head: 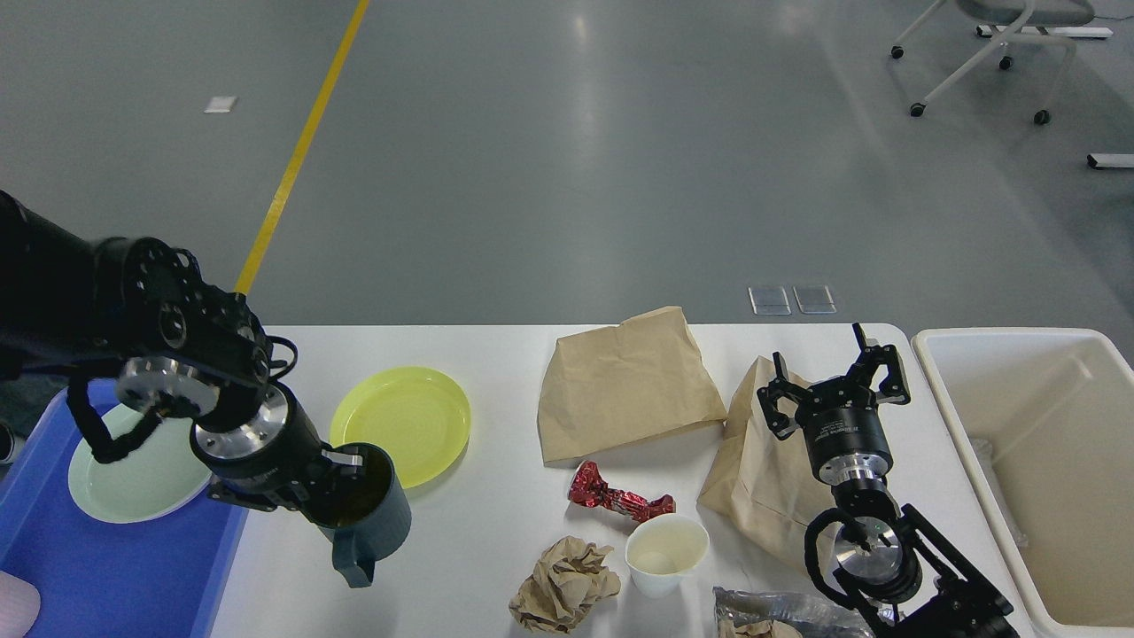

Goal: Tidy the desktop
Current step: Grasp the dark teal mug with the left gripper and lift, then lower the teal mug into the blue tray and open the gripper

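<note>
Left end effector (341, 486) clamps the rigid mug (368, 505) by its rim (slippery, likely); right end effector (837, 385) gapes empty above the surface (496, 523).

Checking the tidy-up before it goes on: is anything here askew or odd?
Yes. The dark mug in the left gripper hangs tilted above the desktop, handle down. Trash lies loose: a crumpled paper ball, a red wrapper and two creased paper bags.
</note>
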`<state>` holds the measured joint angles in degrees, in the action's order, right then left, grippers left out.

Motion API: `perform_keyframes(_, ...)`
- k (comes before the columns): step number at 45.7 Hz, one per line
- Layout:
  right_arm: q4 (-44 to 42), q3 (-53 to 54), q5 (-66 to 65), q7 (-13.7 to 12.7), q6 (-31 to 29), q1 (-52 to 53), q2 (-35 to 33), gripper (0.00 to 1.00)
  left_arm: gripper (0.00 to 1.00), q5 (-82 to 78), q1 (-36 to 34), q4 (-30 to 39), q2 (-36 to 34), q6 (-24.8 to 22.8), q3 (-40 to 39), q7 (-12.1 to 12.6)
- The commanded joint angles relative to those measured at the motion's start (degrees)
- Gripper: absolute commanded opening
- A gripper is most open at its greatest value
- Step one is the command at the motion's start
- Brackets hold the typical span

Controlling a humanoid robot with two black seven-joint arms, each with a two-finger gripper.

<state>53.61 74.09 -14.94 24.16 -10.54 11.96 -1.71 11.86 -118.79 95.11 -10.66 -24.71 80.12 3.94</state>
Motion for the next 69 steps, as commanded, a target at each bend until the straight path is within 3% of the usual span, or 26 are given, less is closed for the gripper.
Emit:
perform_keyframes(1, 0.0, 0.0, 0.0, 0.0, 0.0, 0.0, 0.0, 1.0, 0.0, -0.1, -9.1, 0.4, -2.2, -10.1, 4.0, 0.0)
perform_keyframes(8, 0.0, 0.0, 0.0, 0.0, 0.0, 0.0, 0.0, 1.0, 0.0, -0.5, -18.8, 0.7, -5.5, -19.0, 7.1, 0.3)
perform_keyframes(21, 0.0, 0.0, 0.0, 0.0, 0.0, 0.0, 0.0, 1.0, 0.0, -0.9, -32.4, 1.7, -5.8, -29.0, 12.9, 1.5)
perform_keyframes(32, 0.0, 0.0, 0.0, 0.0, 0.0, 0.0, 0.0, 1.0, 0.0, -1.0, -30.8, 1.6, -5.5, -27.7, 12.8, 1.6)
perform_keyframes(39, 0.0, 0.0, 0.0, 0.0, 0.0, 0.1, 0.0, 1.0, 0.0, -2.8, -25.2, 0.8, -8.5, -24.3, 13.0, 1.7)
perform_keyframes(52, 0.0, 0.0, 0.0, 0.0, 0.0, 0.0, 0.0, 1.0, 0.0, -16.2, -8.8, -7.1, -24.7, -18.6, 11.8, 1.5)
perform_keyframes(60, 0.0, 0.0, 0.0, 0.0, 0.0, 0.0, 0.0, 1.0, 0.0, -23.5, 5.1, -16.8, -34.0, -16.7, 4.5, 0.6)
perform_keyframes(69, 0.0, 0.0, 0.0, 0.0, 0.0, 0.0, 0.0, 1.0, 0.0, -29.7, 20.5, -24.6, -39.8, -15.5, -4.5, -2.8)
